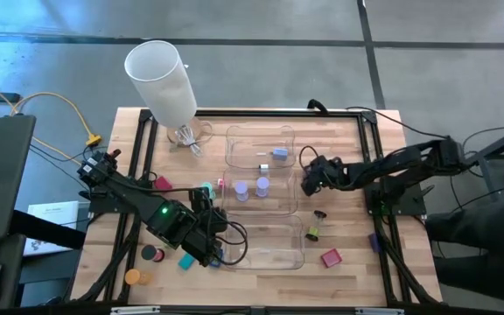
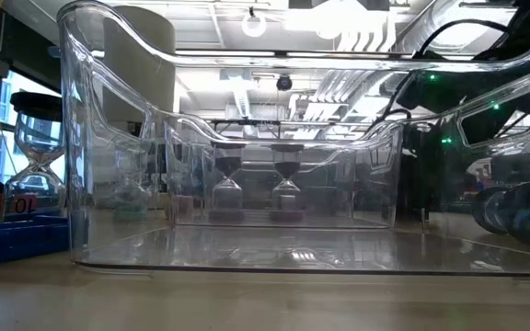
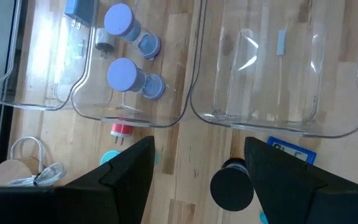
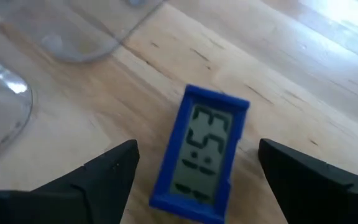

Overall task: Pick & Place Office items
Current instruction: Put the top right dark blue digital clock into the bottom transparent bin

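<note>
A blue digital clock (image 4: pixel 201 149) lies flat on the wooden table, display up, beside the rounded corners of the clear trays. My right gripper (image 4: pixel 196 163) hangs open over it, one finger on each side and apart from it. In the high view this gripper (image 1: pixel 308 182) covers the clock. My left gripper (image 1: pixel 210 248) hangs open, high over the near left of the table. In its wrist view a black cylinder (image 3: pixel 232 184) shows below, between its fingers and apart from them. Two lilac cylinders (image 3: pixel 125 73) stand in the middle tray (image 1: pixel 261 203).
Three clear trays lie in a row down the table's middle; the near one (image 1: pixel 269 255) is close to my left gripper. A red block (image 1: pixel 162 183), pink block (image 1: pixel 331 257), teal piece (image 1: pixel 185 261), orange cylinder (image 1: pixel 132 276) and blue flat display (image 3: pixel 291 151) lie around. A white lamp shade (image 1: pixel 160 79) is far left.
</note>
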Robot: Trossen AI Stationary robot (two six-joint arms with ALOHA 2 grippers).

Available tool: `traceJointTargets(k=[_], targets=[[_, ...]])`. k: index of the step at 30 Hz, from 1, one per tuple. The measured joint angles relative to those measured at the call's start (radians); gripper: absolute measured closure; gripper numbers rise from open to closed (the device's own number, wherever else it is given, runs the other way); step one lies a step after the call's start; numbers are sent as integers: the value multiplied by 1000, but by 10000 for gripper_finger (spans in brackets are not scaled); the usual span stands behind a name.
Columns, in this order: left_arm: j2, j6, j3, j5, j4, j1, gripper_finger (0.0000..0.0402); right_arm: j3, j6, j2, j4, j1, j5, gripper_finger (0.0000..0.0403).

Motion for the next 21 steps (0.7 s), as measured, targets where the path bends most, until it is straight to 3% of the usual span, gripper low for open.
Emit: traceJointTargets(k=[7, 12, 18, 21], targets=[[0, 0, 0, 0, 2, 0, 163, 2, 6, 66, 65, 1, 23, 99], [0, -1, 0, 0, 3, 0, 163, 2, 6, 68, 65, 4, 18, 156], [0, -2, 0, 0, 7, 0, 163, 2, -2, 68, 61, 4, 16, 256], [0, -1, 0, 0, 13, 0, 163, 2, -20, 68, 59, 4, 17, 269]])
